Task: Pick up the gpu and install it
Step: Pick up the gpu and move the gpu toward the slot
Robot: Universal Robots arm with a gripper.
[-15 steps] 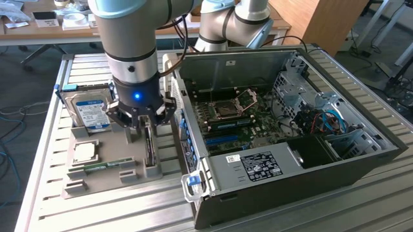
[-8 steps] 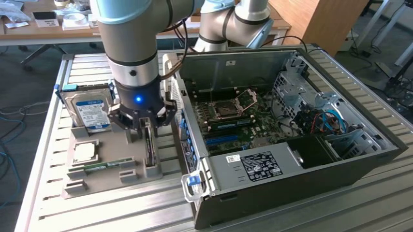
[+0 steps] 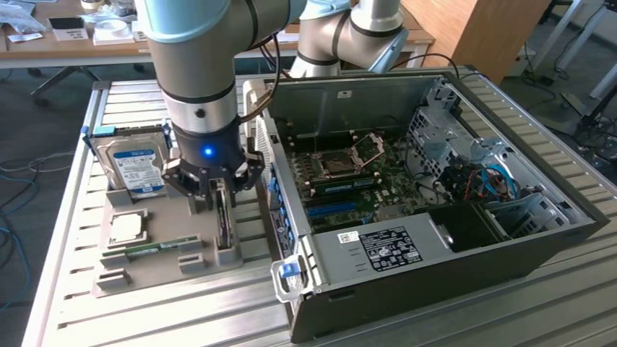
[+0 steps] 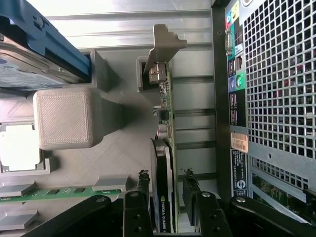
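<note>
The gpu (image 4: 163,163) stands on edge in a slot of the grey holder tray (image 3: 154,271), its metal bracket (image 4: 165,44) at one end. Its black cooler faces one side and its green-edged board the other. In the exterior view the gpu (image 3: 224,224) shows as a thin dark card right under the arm. My gripper (image 4: 167,180) is low over it and open. One of its fingers (image 4: 143,185) stands on each side of the card, with a small gap on both sides. From outside, the gripper (image 3: 219,196) hangs straight down over the tray beside the computer case (image 3: 434,217).
The open case lies at the exterior view's right, its motherboard (image 3: 357,181) exposed. On the tray are a hard drive with a blue label (image 3: 135,165), a CPU (image 3: 127,228) and a green RAM stick (image 3: 154,249). A grey block (image 4: 64,118) rises beside the gpu. The case's rear panel (image 4: 276,89) is close by.
</note>
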